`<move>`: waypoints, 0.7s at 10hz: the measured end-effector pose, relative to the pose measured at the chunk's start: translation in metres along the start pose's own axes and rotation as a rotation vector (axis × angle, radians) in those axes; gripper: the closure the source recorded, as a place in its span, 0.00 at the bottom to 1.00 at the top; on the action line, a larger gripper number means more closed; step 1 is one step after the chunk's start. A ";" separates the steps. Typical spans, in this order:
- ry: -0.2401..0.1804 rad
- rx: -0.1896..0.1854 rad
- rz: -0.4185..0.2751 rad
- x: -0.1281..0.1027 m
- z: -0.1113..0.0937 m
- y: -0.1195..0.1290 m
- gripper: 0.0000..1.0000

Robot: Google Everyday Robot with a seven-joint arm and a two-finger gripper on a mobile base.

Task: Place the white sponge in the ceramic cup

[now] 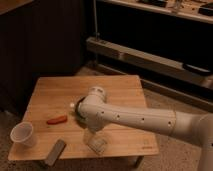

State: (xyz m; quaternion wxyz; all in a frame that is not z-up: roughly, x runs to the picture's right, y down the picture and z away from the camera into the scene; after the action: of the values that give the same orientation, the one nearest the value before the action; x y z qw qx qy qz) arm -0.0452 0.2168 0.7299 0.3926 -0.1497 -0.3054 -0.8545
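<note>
Camera view
Table: low square wooden table (120,90).
Cup: small plain white ceramic cup (22,134), upright, rim up, at the table's front left corner.
Sponge: pale blocky white sponge (98,144) near the front edge, long axis running front to back, just under the arm.
Gripper: gripper (89,131) low over the sponge, hidden by the white arm (135,117).
Others: orange-red carrot-shaped item (56,119); grey rectangular block (55,152).
</note>
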 end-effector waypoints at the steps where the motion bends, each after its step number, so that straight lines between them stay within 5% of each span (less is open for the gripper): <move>1: -0.011 -0.001 -0.012 0.003 0.004 -0.006 0.11; 7: -0.080 0.004 -0.053 0.022 0.031 -0.028 0.11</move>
State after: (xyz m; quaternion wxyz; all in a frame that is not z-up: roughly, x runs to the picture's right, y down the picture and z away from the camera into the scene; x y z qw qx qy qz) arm -0.0799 0.2383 0.7533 0.3577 -0.1749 -0.3264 -0.8573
